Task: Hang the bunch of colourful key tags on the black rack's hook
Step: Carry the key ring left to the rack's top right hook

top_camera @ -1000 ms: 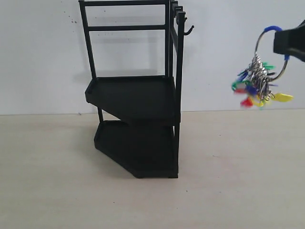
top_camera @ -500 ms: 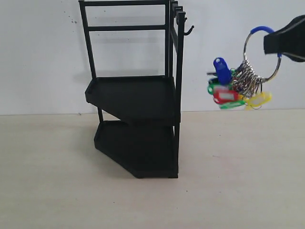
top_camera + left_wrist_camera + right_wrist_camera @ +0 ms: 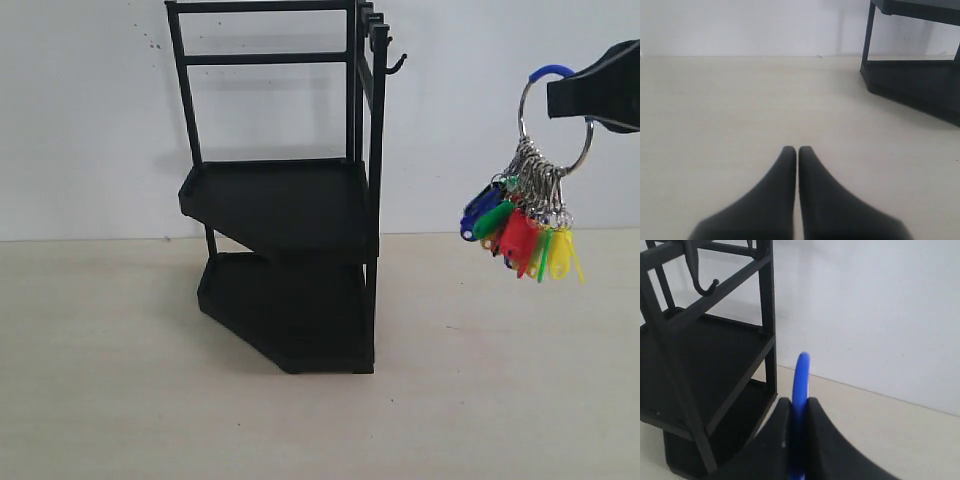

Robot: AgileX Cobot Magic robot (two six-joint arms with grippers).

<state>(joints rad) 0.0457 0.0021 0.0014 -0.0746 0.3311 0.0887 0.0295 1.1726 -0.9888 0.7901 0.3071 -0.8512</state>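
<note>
The black rack stands on the table at centre, its small upturned hook sticking out to the right near the top; the hook also shows in the right wrist view. At the far right my right gripper is shut on the blue sleeve of the colourful key tag bunch, whose tags dangle below the ring, well right of the hook. The blue sleeve is pinched between the right gripper. My left gripper is shut and empty above the table; it does not show in the exterior view.
A white wall rises behind the light table. The rack's lower tray lies ahead of the left gripper, off to one side.
The tags swung out to the left and have dropped back under the ring. The right gripper shifted slightly left and is still moving.
</note>
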